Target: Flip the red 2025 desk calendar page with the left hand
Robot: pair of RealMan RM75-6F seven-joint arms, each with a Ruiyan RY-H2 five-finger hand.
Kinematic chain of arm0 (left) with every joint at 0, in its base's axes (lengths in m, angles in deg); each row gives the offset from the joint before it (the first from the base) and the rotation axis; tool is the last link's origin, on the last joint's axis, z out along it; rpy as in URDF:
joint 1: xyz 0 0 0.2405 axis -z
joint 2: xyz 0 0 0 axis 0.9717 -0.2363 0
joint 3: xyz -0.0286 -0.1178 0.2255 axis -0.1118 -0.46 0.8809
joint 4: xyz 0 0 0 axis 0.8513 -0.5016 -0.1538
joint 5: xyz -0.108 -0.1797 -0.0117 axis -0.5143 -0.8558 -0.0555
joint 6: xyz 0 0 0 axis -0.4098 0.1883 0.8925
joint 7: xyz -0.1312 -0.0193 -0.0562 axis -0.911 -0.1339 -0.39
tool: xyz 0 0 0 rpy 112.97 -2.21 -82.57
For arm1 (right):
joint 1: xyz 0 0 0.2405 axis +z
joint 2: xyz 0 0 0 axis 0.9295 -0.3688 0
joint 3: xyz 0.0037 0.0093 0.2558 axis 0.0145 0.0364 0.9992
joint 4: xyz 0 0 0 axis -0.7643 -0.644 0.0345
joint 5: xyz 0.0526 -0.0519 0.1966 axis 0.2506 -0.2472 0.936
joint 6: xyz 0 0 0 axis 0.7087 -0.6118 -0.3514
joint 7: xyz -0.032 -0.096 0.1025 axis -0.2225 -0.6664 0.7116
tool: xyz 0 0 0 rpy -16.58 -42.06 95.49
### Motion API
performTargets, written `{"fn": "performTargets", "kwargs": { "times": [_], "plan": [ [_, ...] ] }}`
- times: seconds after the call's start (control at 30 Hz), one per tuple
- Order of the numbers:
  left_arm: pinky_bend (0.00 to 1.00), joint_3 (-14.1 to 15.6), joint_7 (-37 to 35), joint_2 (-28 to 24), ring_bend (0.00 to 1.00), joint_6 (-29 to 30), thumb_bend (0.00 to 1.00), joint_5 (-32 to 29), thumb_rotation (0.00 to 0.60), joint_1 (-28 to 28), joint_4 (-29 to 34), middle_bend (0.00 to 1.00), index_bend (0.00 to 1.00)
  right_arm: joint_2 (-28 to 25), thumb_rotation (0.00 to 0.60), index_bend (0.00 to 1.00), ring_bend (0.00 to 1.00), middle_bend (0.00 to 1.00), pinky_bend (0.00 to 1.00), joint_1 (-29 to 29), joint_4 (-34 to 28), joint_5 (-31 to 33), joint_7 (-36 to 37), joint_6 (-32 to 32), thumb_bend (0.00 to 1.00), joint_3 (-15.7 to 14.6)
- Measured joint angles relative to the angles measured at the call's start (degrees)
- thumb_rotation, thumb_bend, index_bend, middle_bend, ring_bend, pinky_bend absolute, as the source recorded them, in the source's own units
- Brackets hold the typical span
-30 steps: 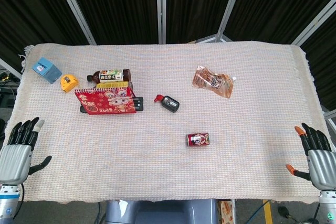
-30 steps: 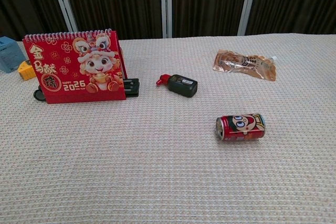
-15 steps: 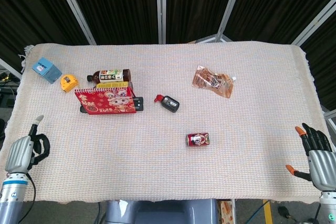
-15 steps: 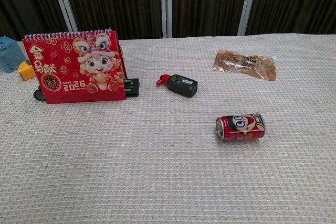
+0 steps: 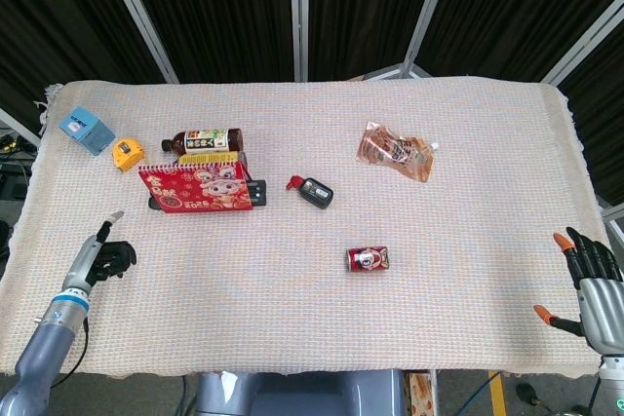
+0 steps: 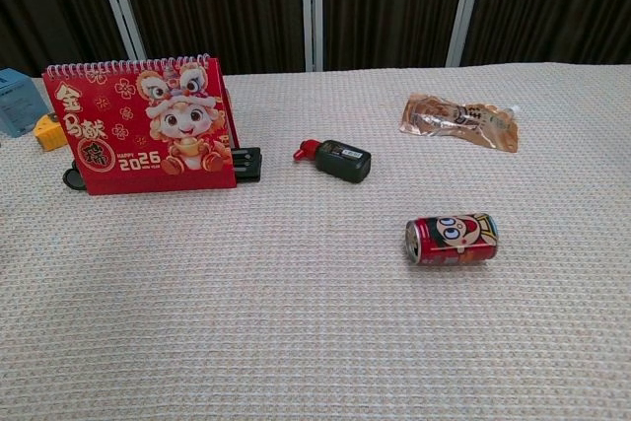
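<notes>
1. The table (image 5: 312,338) is covered edge to edge in a pale woven cloth with a coarse, ribbed weave. I judge that soft cloth could bunch or drag if I push sideways on anything standing on it.

2. The red desk calendar (image 5: 193,189) stands upright toward the far left, a stiff card tent with a wire spiral along its top edge and a glossy printed front page. A dark bottle (image 5: 202,138) lies on its side just behind it and a black block (image 5: 255,192) sits against its right end. If I catch the spiral instead of the page edge, I expect the light stand could tip back onto the bottle or skid.

3. My left hand (image 5: 97,258) hovers over the near-left of the cloth, well short of the calendar. It is edge-on to the head camera, one finger pointing out and the rest curled with nothing in them. Approaching this narrow, I risk sliding past the thin page.

4. My right hand (image 5: 588,275) rests off the near-right corner, fingers apart, empty.

5. The small red can (image 6: 453,239) lies on its side, smooth and round, free to roll, well apart from my path.
</notes>
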Motion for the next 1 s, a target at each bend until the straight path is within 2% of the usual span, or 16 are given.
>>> {"fn": "performTargets", "kwargs": {
  "times": [0.17,0.37,0.63,1.0],
  "plan": [
    [0.65,-1.0,-0.8,0.8,0.73,-6.9,0.78,-9.2,0.600,4.4,-3.4,0.64,0.00,-0.4,0.600,0.00,0.00,0.00,0.00,-0.2,-0.3,-0.3,0.5,-0.3,0.02,0.0],
    [0.65,-1.4,-1.0,2.6,0.73,-11.1,0.78,-15.3,0.600,8.8,-8.1,0.64,0.00,-0.5,0.600,0.00,0.00,0.00,0.00,-0.2,-0.3,-0.4,0.7,-0.4,0.02,-0.1],
    [0.65,-0.9,-0.2,3.8,0.73,-14.4,0.78,-19.7,0.600,13.1,-10.2,0.64,0.00,-0.4,0.600,0.00,0.00,0.00,0.00,-0.1,-0.3,-0.2,0.5,-0.1,0.02,0.0],
    [0.65,0.3,0.7,6.0,0.73,-13.1,0.78,-22.1,0.600,15.6,-11.5,0.64,0.00,-0.6,0.600,0.00,0.00,0.00,0.00,-0.3,-0.3,-0.3,1.1,-0.4,0.02,0.0]
  ]
}}
